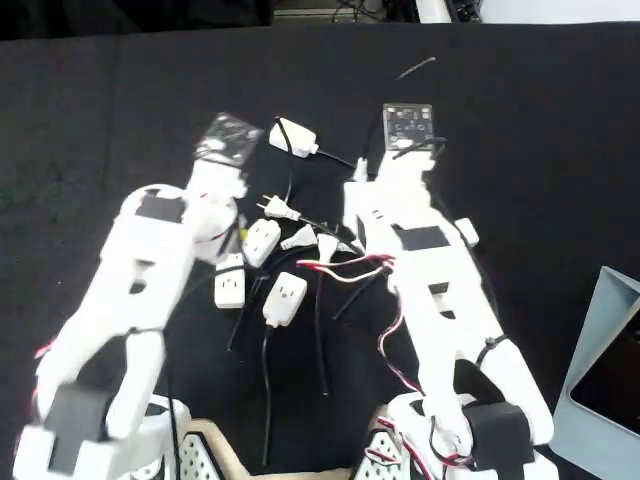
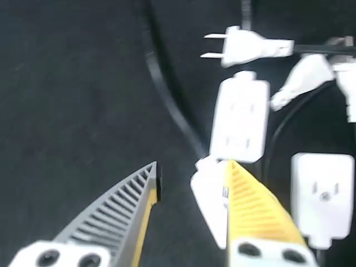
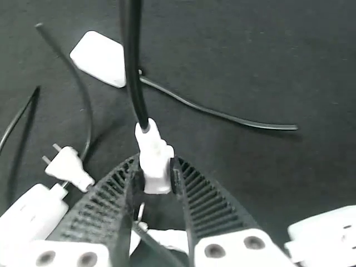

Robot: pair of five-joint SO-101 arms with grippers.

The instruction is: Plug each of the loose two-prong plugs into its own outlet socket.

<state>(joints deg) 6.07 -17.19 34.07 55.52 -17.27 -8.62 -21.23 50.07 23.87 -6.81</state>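
Note:
My right gripper (image 3: 158,181) is shut on a white two-prong plug (image 3: 154,160), whose black cord (image 3: 132,61) runs away from it. In the high view this gripper (image 1: 356,186) sits just beyond the cluster of outlets. A loose white plug (image 1: 278,208) (image 2: 245,47) (image 3: 68,166) lies flat on the black cloth, prongs free. Just in front of it is a white outlet block (image 1: 262,240) (image 2: 240,119). My left gripper (image 2: 192,183) is open low over the cloth, and its yellow finger (image 2: 247,203) is beside a white piece (image 2: 207,192). Another outlet (image 2: 324,192) lies beside it.
Two more outlet blocks (image 1: 230,280) (image 1: 285,298) and a tangle of black cords (image 1: 320,330) lie between the arms. A white adapter (image 1: 293,137) (image 3: 100,65) sits farther back. A grey bin (image 1: 605,360) stands at the right edge. Red and white arm wires (image 1: 345,268) cross the middle.

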